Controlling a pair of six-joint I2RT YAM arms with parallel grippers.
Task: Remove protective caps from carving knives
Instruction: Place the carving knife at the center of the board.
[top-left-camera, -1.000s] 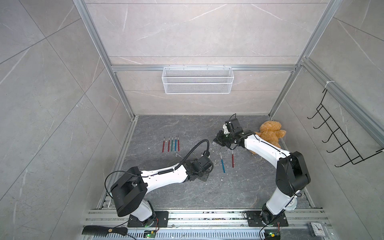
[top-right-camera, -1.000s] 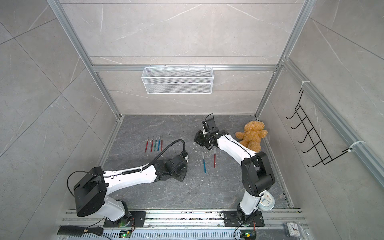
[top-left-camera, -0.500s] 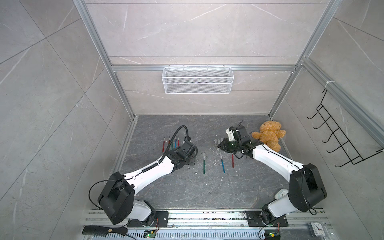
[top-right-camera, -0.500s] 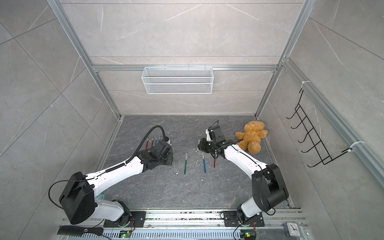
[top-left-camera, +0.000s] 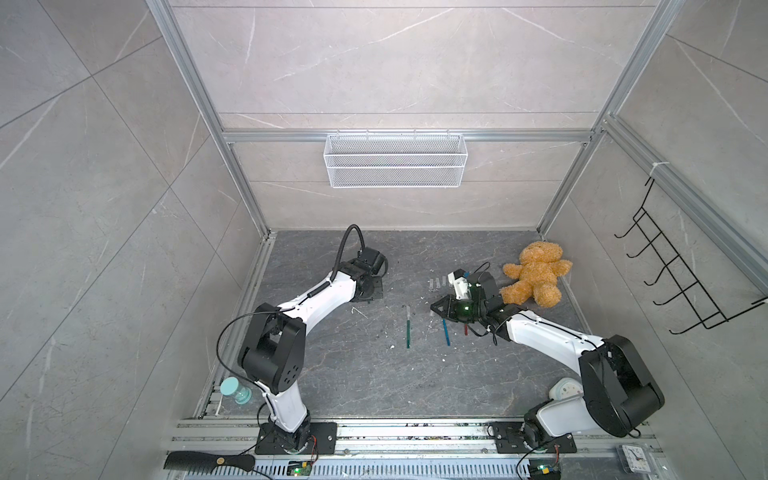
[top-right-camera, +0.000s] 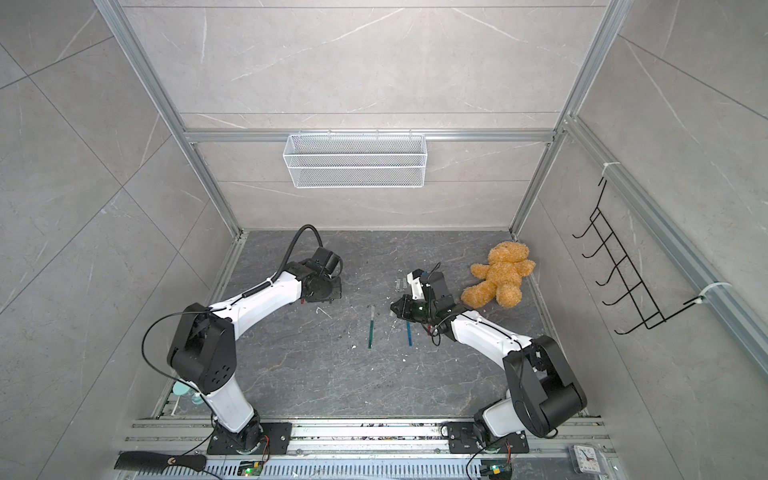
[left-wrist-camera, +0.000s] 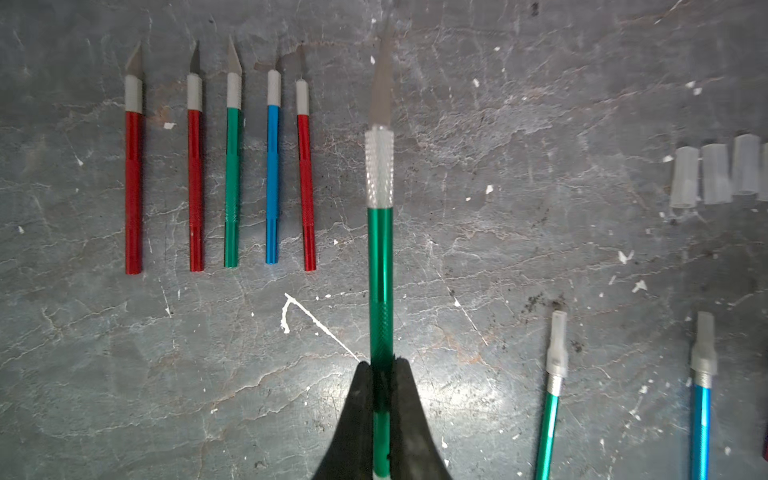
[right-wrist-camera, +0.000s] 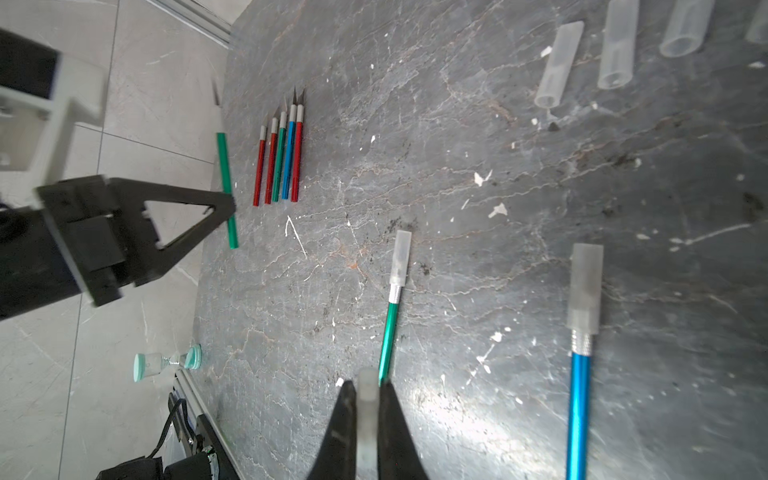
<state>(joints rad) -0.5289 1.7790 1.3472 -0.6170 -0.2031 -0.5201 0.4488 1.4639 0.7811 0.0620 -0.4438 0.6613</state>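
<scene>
My left gripper (left-wrist-camera: 381, 365) is shut on a green carving knife (left-wrist-camera: 380, 249) whose grey blade is bare; it hangs just right of a row of several uncapped knives (left-wrist-camera: 272, 183). My right gripper (right-wrist-camera: 368, 384) is shut on one translucent protective cap (right-wrist-camera: 368, 415). Beside it on the dark floor lie a green knife (right-wrist-camera: 392, 316) and a blue knife (right-wrist-camera: 579, 395), each with its cap on. Several loose caps (right-wrist-camera: 615, 45) lie in a row beyond them. In both top views the left gripper (top-left-camera: 368, 291) is at the back left and the right gripper (top-left-camera: 436, 309) is near the middle.
A teddy bear (top-left-camera: 534, 274) lies by the right wall, close behind the right arm. A white wire basket (top-left-camera: 395, 160) hangs on the back wall. A black comb (top-left-camera: 208, 461) and a small clock (top-left-camera: 633, 457) lie on the front rail, a teal hourglass (top-left-camera: 235, 390) at the left edge.
The left arm has swung from the middle to the back left with the green knife, uncovering the capped green knife on the floor. The right gripper has drawn forward with the cap.
</scene>
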